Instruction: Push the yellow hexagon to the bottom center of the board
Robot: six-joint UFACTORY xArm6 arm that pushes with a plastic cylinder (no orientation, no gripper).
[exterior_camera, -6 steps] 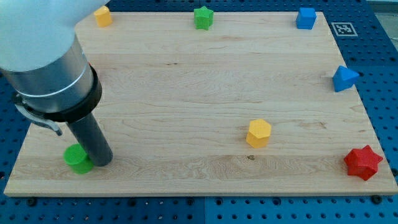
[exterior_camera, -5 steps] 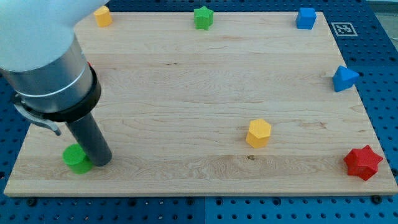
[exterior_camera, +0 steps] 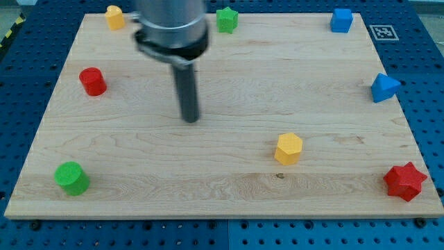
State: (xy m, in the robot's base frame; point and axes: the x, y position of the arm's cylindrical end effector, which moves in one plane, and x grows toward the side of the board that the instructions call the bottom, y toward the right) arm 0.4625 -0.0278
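Note:
The yellow hexagon (exterior_camera: 288,148) lies on the wooden board (exterior_camera: 222,173), right of centre and in the lower half. My tip (exterior_camera: 190,119) stands near the middle of the board, up and to the left of the hexagon, well apart from it. No block touches the tip.
A green cylinder (exterior_camera: 72,178) sits at the bottom left, a red cylinder (exterior_camera: 92,81) at the left. A yellow block (exterior_camera: 115,16), a green star (exterior_camera: 226,19) and a blue cube (exterior_camera: 340,20) line the top edge. A blue block (exterior_camera: 383,87) is at the right edge, a red star (exterior_camera: 404,181) at the bottom right.
My tip has moved from beside the green cylinder at the bottom left up and right to the board's middle. The green cylinder sits slightly further left. The red cylinder is now uncovered.

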